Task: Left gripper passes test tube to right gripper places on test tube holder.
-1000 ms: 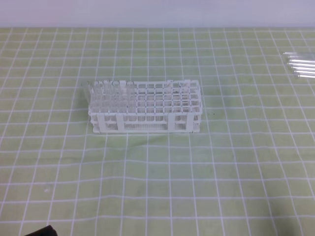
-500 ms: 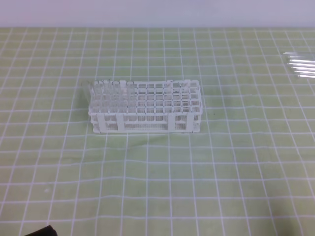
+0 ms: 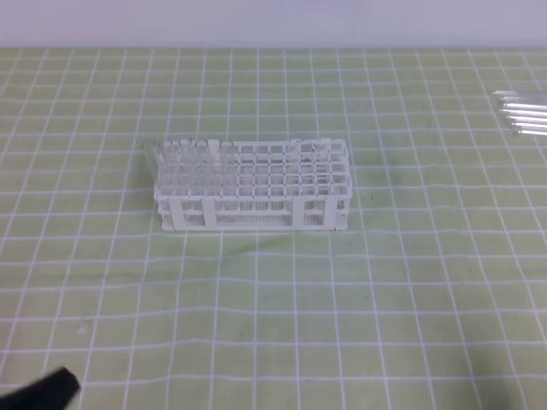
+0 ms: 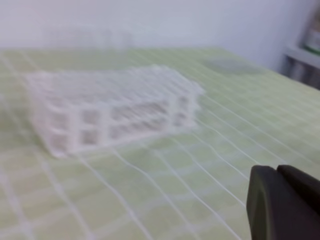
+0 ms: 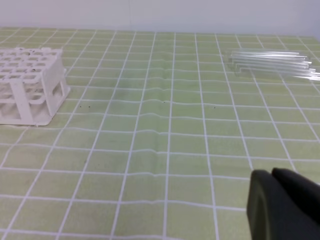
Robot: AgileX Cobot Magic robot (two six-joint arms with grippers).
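The white test tube holder [image 3: 253, 184] stands mid-table, with several clear tubes upright in its left holes. A bundle of loose test tubes [image 3: 523, 114] lies at the far right edge. Only a black corner of the left arm [image 3: 43, 395] shows at the bottom left of the high view. In the blurred left wrist view the left gripper [image 4: 276, 172] hovers low, well short of the holder [image 4: 110, 107], its two fingers pressed together and holding nothing. The right gripper [image 5: 273, 175] looks the same, shut and empty. The holder [image 5: 31, 85] is far to its left and the loose tubes [image 5: 272, 62] lie ahead of it.
A green cloth with a white grid [image 3: 282, 290] covers the table. A pale wall [image 3: 273, 21] runs along its far edge. A grey shelf or box [image 4: 305, 62] stands beyond the table in the left wrist view.
The black piece of the left arm at the bottom left corner of the high view has grown and risen into the frame. The holder and loose tubes have not moved.
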